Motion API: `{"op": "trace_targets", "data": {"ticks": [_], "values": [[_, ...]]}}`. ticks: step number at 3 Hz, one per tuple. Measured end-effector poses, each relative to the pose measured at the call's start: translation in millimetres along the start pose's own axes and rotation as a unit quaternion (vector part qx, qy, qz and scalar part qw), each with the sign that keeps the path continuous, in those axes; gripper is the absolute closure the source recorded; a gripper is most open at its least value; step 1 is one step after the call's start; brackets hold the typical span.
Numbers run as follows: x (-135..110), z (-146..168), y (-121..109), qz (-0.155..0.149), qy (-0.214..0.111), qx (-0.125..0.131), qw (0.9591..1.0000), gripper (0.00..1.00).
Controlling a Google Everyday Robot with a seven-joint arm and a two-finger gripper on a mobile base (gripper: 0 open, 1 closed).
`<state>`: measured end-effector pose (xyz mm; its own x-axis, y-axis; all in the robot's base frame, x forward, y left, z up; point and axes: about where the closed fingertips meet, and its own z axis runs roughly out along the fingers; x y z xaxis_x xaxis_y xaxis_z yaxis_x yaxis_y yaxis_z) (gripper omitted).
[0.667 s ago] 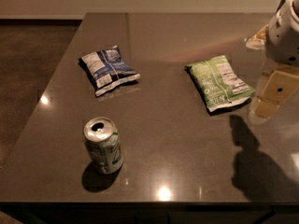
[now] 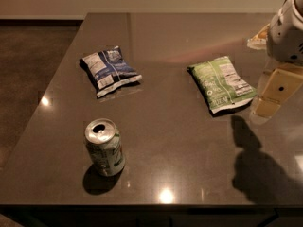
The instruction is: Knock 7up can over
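Gripper (image 2: pixel 276 94) hangs over the table (image 2: pixel 180 141) beside the green chip bag (image 2: pixel 221 83), parted or together unclear, well apart from the upright 7up can (image 2: pixel 105 148)

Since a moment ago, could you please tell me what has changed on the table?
Nothing has visibly changed. The pincer is at the far right, just beside the green bag and well apart from the can, which stands upright at the front left. The blue bag lies where it was.
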<state>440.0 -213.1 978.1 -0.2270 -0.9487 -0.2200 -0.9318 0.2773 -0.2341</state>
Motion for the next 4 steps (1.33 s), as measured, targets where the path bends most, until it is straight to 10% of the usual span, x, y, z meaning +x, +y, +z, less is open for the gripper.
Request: {"op": "trace_targets", "data": {"ticks": [2, 4], "values": [[-59.8, 10.1, 27.5, 0.02, -0.128, -0.046, 0.9905, 0.0], [-147.9, 20.0, 77.7, -0.035, -0.242, -0.087, 0.9657, 0.0]]}}
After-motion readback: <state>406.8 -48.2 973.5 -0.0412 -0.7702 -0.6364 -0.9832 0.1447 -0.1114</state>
